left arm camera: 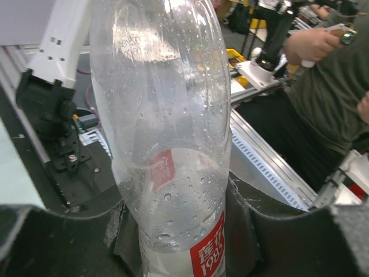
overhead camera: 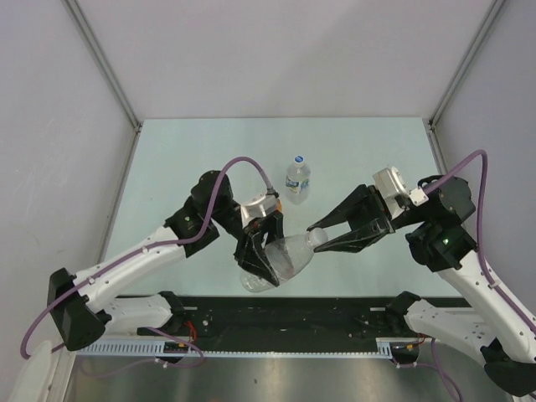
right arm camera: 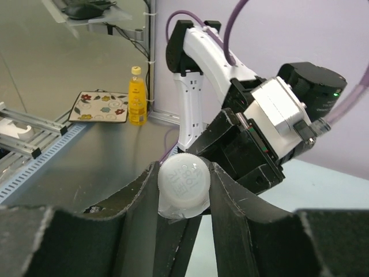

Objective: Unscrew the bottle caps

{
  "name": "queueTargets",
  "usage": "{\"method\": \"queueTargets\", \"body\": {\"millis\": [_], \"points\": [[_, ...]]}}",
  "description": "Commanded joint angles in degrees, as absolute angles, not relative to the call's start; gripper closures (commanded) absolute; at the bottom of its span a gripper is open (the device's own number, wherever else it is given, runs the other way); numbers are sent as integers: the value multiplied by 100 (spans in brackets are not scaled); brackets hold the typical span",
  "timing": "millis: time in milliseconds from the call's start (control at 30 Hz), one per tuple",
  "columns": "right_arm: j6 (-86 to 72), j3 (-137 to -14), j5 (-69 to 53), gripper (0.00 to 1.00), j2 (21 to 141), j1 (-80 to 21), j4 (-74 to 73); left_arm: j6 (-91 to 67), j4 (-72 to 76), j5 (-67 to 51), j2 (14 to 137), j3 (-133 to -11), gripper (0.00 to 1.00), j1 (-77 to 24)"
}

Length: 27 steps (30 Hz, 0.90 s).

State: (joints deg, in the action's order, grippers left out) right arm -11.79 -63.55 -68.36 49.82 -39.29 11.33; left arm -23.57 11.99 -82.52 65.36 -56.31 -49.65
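Just inside near table edge (overhead camera: pixel 368 285): left pincer (overhead camera: pixel 262 266) clamps bottle (left arm camera: pixel 167 144), right pincer (overhead camera: pixel 315 239) cap (right arm camera: pixel 183 183).

Overhead cam looks down on the table (overhead camera: pixel 193 159) from behind; 2 wrist cams sit super close, sharing 1 bottle (overhead camera: pixel 289 254): left its body, right its cap (right arm camera: pixel 183 183).

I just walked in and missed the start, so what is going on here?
The left gripper is shut on the body of a slim clear bottle with a red label, holding it tilted near the front edge of the table. The right gripper is shut on its whitish cap, which is not off yet. A blue-labelled bottle stands upright farther back, capped.
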Motion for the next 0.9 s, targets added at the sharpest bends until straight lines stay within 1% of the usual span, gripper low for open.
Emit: {"method": "queueTargets", "body": {"millis": [0, 67, 100, 167, 200, 233, 267, 333, 400, 633, 767, 800, 867], "points": [[-1300, -6196, -6460, 76, 5150, -3867, 220, -1416, 835, -7278, 6276, -6100, 100, -4896], [-1380, -6196, -6425, 71, 5142, -3832, 220, -1328, 756, -7207, 6232, -6073, 100, -4869], [-1389, -6188, -6407, 64, 5142, -3823, 211, -1301, 730, -7129, 6214, -6065, 100, -4860], [-1397, -6196, -6346, 62, 5124, -3806, 167, -1222, 651, -7058, 6170, -6047, 100, -4852], [-1397, -6205, -6328, 55, 5124, -3780, 141, -1204, 624, -7032, 6170, -6047, 100, -4843], [-1397, -6205, -6285, 52, 5107, -3779, 123, -1187, 598, -6970, 6161, -6047, 100, -4834], [-1406, -6222, -6267, 46, 5080, -3771, 97, -1160, 580, -6961, 6152, -6047, 100, -4834], [-1406, -6214, -6223, 43, 5063, -3735, 53, -1151, 571, -6917, 6144, -6047, 100, -4825], [-1406, -6223, -6179, 36, 5045, -3709, 26, -1134, 563, -6891, 6126, -6047, 100, -4816], [-1450, -6231, -6056, 31, 4992, -3613, 26, -1046, 475, -6689, 6065, -6029, 100, -4773], [-1398, -6240, -5828, 24, 4922, -3542, -263, -976, 475, -6198, 5933, -5985, 100, -4729], [-1389, -6240, -5627, 22, 4913, -3525, -342, -976, 501, -5831, 5820, -5977, 100, -4702], [-1275, -6249, -5371, 20, 4869, -3481, -570, -958, 562, -5434, 5696, -5889, 100, -4667]]}}
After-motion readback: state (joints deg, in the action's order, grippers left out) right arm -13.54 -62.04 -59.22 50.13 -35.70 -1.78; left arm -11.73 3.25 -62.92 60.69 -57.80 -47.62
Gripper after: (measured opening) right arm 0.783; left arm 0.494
